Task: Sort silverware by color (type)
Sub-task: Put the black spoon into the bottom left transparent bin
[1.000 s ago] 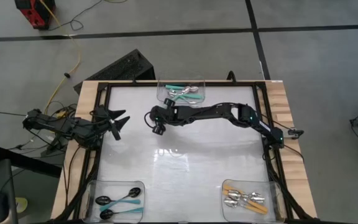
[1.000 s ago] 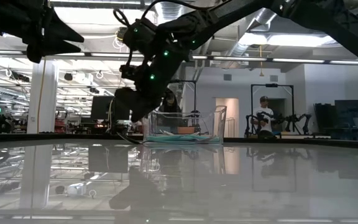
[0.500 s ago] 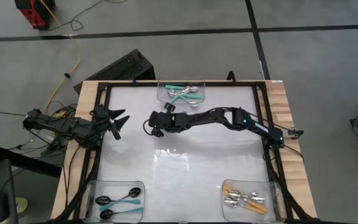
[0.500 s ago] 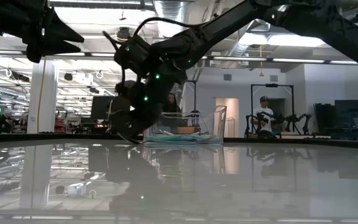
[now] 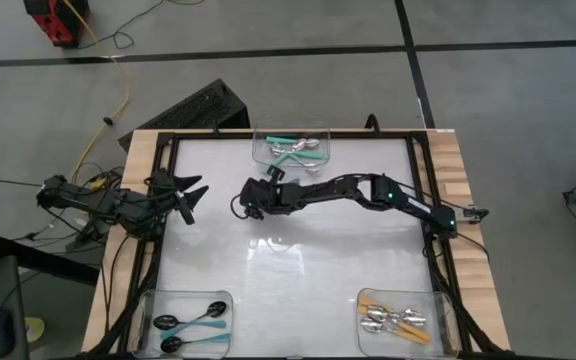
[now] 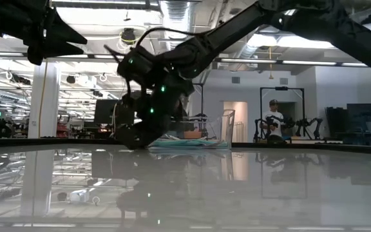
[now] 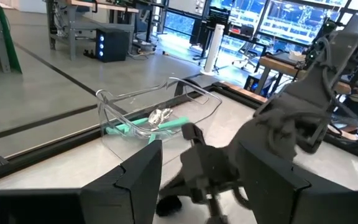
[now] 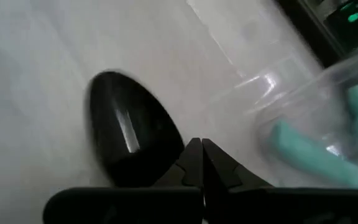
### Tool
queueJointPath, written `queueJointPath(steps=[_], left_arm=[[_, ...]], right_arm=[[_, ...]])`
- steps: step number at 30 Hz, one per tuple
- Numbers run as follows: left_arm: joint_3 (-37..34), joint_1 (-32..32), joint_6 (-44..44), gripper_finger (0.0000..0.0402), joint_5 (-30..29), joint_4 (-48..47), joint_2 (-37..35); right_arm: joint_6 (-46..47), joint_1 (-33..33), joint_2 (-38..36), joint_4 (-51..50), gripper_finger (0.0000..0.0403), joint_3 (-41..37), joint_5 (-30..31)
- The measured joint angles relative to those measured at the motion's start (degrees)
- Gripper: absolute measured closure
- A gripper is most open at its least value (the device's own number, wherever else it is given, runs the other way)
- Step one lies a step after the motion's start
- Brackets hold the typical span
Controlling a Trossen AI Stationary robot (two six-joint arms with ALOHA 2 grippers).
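Right gripper: you see the right gripper (image 5: 252, 203) stretched over the white table (image 5: 298, 270), low, just in front of the far bin (image 5: 292, 148). Its fingers are pressed together on a spoon with a black bowl (image 8: 132, 135); the bowl lies just in front of the fingertips, close to the table top.
Handle of that spoon: you cannot tell its color, the fingers hide it.
Left gripper: the left gripper (image 5: 190, 195) waits at the left edge of the table, raised, with its fingers (image 7: 135, 180) partly apart and nothing between them.
Far bin: it holds spoons with teal handles and silver bowls (image 5: 290, 150).
Near left bin: the near left bin (image 5: 190, 322) holds spoons with black bowls and teal handles (image 5: 192, 321).
Near right bin: the near right bin (image 5: 400, 319) holds spoons with orange handles and silver bowls (image 5: 393, 321).
Room behind: a person (image 6: 274, 121) stands far behind the table, seen in the low view.
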Motion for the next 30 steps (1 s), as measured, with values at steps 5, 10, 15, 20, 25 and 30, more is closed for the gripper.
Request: queueJointPath(steps=[5, 10, 15, 20, 25, 30], left_arm=[[0.0, 0.0, -0.02, 0.0212, 0.03, 0.01, 0.0], [0.0, 0.0, -0.04, 0.0212, 0.05, 0.01, 0.0], [0.0, 0.01, -0.28, 0.0212, 0.08, 0.03, 0.0], [0.0, 0.02, -0.31, 0.0212, 0.09, 0.03, 0.0], [0.0, 0.01, -0.28, 0.0212, 0.09, 0.01, 0.0], [0.0, 0.02, -0.26, 0.0212, 0.09, -0.01, 0.0]], right_arm=[[1.7, 0.27, 0.77, 0.01, 0.0387, 0.27, -0.52], [2.48, 2.28, 0.77, -0.62, 0.0387, 0.24, -0.56], [7.61, 5.19, 0.09, -2.27, 0.0387, 0.2, -1.29], [10.22, 7.41, 0.09, -2.57, 0.0375, 0.44, -1.11], [9.61, 8.43, 0.11, -4.54, 0.0377, 2.48, -1.93], [8.47, 8.65, 0.14, -11.08, 0.0357, 8.53, -2.14]])
